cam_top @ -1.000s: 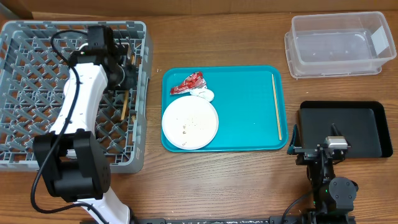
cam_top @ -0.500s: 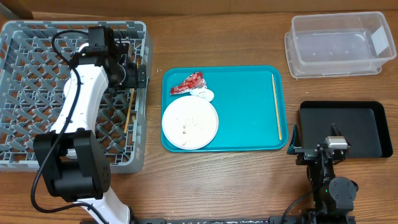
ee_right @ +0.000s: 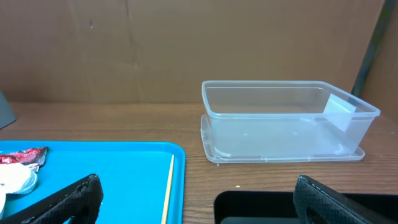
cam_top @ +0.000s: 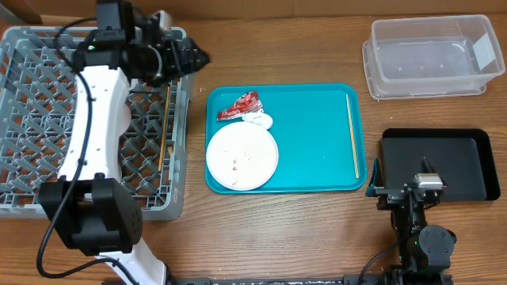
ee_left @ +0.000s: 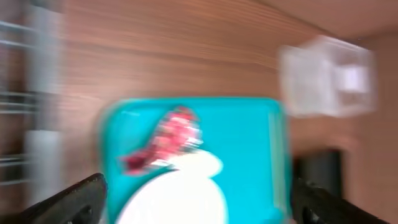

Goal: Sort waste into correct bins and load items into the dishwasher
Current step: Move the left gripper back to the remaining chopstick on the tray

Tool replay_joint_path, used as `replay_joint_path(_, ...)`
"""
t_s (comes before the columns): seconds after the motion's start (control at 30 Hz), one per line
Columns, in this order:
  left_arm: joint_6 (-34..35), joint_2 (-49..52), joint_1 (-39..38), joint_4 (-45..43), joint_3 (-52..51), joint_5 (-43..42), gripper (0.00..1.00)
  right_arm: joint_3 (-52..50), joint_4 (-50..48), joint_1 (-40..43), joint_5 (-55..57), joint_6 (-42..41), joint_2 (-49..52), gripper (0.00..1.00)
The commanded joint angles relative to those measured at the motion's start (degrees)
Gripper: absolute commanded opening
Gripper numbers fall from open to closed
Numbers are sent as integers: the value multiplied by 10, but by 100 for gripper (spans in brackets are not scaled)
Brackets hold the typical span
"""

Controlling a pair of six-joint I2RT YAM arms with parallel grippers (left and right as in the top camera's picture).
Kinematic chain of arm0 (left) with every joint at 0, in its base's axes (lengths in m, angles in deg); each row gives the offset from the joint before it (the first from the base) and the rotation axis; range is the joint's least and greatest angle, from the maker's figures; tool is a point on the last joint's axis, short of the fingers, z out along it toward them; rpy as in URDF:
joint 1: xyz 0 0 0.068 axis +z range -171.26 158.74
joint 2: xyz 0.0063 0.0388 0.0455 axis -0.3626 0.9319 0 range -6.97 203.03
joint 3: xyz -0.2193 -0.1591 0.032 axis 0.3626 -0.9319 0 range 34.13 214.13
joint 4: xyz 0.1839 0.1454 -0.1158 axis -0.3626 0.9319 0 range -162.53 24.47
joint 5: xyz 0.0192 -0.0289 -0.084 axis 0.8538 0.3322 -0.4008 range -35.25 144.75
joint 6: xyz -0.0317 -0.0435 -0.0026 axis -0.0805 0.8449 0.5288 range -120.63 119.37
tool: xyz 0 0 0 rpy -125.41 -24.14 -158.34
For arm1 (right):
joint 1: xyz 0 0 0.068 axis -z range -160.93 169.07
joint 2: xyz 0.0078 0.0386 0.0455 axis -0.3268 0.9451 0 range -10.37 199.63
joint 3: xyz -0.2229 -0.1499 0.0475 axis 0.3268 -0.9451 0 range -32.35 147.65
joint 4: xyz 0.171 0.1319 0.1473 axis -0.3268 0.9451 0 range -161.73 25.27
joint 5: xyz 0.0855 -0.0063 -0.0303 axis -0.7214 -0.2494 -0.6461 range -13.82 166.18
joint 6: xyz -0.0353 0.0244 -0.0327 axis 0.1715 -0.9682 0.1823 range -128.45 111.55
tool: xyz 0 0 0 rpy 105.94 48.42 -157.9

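left claw (cam_top: 198, 57) spread, seemingly beyond rack (cam_top: 181, 158) edge

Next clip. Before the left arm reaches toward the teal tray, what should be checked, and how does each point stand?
1. left gripper open and empty: ok.
2. one chopstick lying inside the grey rack: ok.
3. second chopstick on the teal tray, nothing on it: ok.
4. plate free of crumbs for loading: not ok.
5. clear tub empty for waste: ok.
6. right gripper open and empty: ok.
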Motion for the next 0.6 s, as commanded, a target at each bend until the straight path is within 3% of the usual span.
replay_joint_path(0.0,34,5,-67,5,8,-80,100,-6,-4,2,5,2,-6,100)
replay_joint_path(0.07,56,5,-115,7,8,-10,100,-6,-4,2,5,2,-6,99)
replay_joint_path(0.27,249,10,-312,15,8,378,100,-6,-4,2,5,2,-6,100)
replay_joint_path(0.47,334,57,-437,-29,8,545,100,-6,-4,2,5,2,-6,100)
replay_joint_path(0.57,365,95,-465,-53,8,563,100,-6,-4,2,5,2,-6,100)
